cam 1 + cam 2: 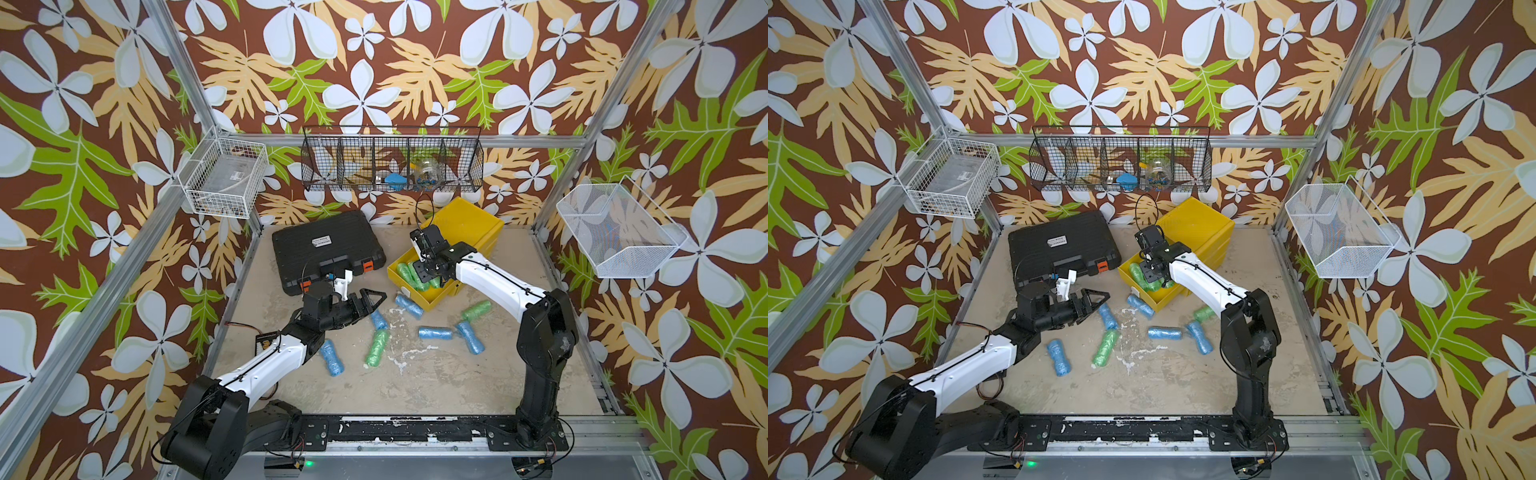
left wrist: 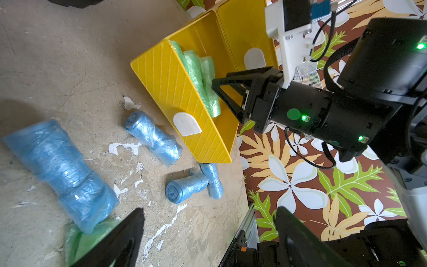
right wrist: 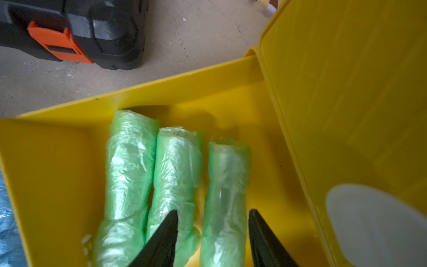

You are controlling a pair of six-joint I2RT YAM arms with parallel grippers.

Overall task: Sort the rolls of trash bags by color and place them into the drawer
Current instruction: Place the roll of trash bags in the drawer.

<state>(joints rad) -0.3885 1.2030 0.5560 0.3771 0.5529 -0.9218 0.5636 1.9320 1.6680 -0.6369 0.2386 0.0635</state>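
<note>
Hovering over the open yellow drawer (image 3: 161,87), the right gripper (image 3: 213,211) holds its jaws apart on either side of a green roll (image 3: 227,185), which lies beside two other green rolls (image 3: 175,166) inside the drawer. The left gripper (image 1: 375,304), jaws spread wide and empty, hangs above the table (image 1: 436,386), where five blue rolls (image 1: 435,333) and two loose green rolls (image 1: 377,347) lie scattered.

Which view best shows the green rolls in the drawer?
Right wrist view: all three green rolls lie side by side. Both top views show them partly behind the right gripper; the left wrist view shows them overlapping.
</note>
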